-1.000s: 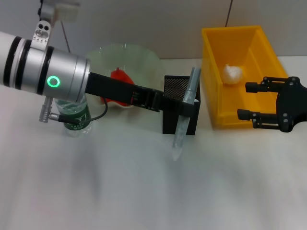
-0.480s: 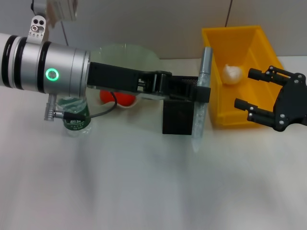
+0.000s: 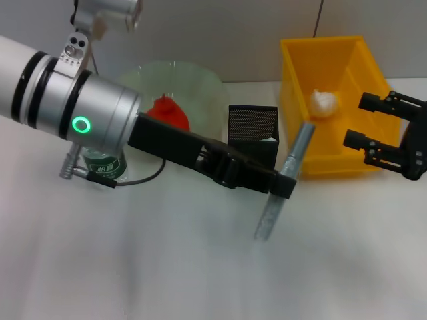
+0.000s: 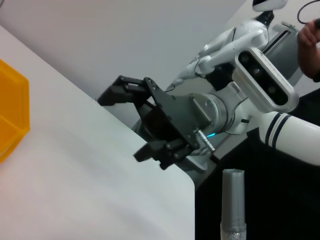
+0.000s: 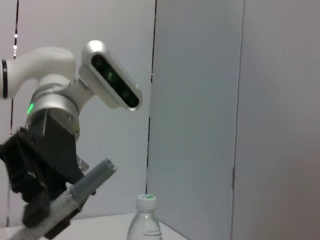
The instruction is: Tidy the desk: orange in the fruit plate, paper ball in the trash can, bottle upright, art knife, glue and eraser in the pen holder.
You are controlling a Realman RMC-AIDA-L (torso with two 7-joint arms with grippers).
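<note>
Grey and stick-shaped, the art knife (image 3: 283, 180) hangs tilted in the left gripper (image 3: 279, 184), jaws clamped on its middle, out over the desk (image 3: 200, 267) just in front of the black mesh pen holder (image 3: 252, 133), which stands toward the far edge. Right gripper (image 3: 373, 127) hovers at the yellow trash can (image 3: 303, 87), jaws apart and holding nothing. Paper ball (image 3: 323, 102) lies inside the can. Orange (image 3: 168, 112) sits in the green fruit plate (image 3: 200, 80) at the far edge. Bottle (image 3: 103, 167) stands upright near the left edge, mostly hidden behind the left arm.

Knife looks light, rigid, smooth-sided, so likely to swivel in a mid-shaft pinch. A grip nearer the upper end would let it hang plumb for the narrow opening. Blade end cannot be made out.
</note>
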